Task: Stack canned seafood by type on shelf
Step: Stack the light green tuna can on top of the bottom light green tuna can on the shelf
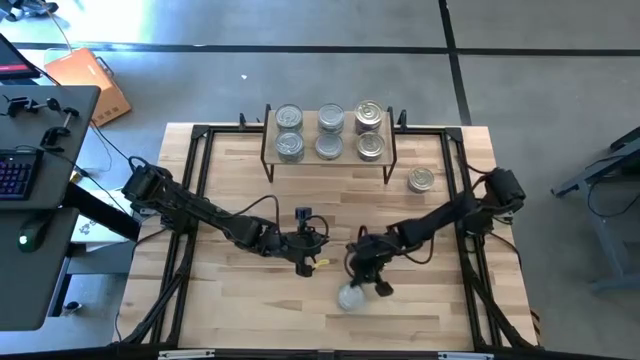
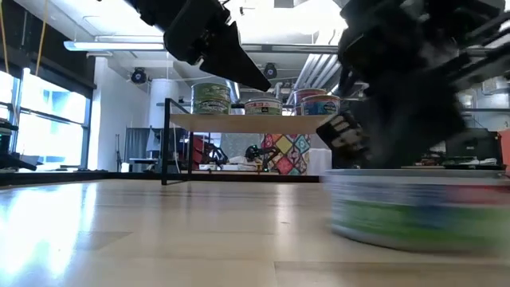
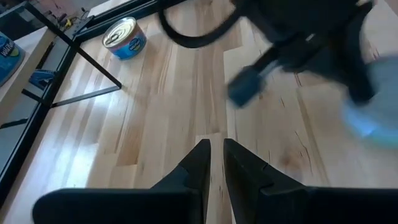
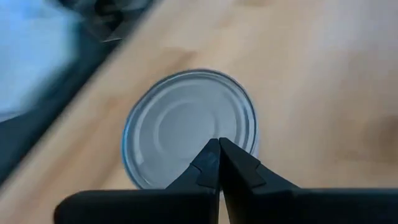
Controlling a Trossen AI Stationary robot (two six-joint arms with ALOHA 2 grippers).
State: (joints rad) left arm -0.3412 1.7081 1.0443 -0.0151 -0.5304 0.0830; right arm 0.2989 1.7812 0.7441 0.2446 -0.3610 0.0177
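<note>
while blurred, the right gripper (image 4: 219, 163) hangs closed above a tin (image 4: 189, 127).

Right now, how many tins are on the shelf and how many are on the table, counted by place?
Tins on the shelf: 6, two rows of three
Tins on the table, beside the shelf: 1
Tins on the table, under the right pincer: 1
Total: 8
</note>
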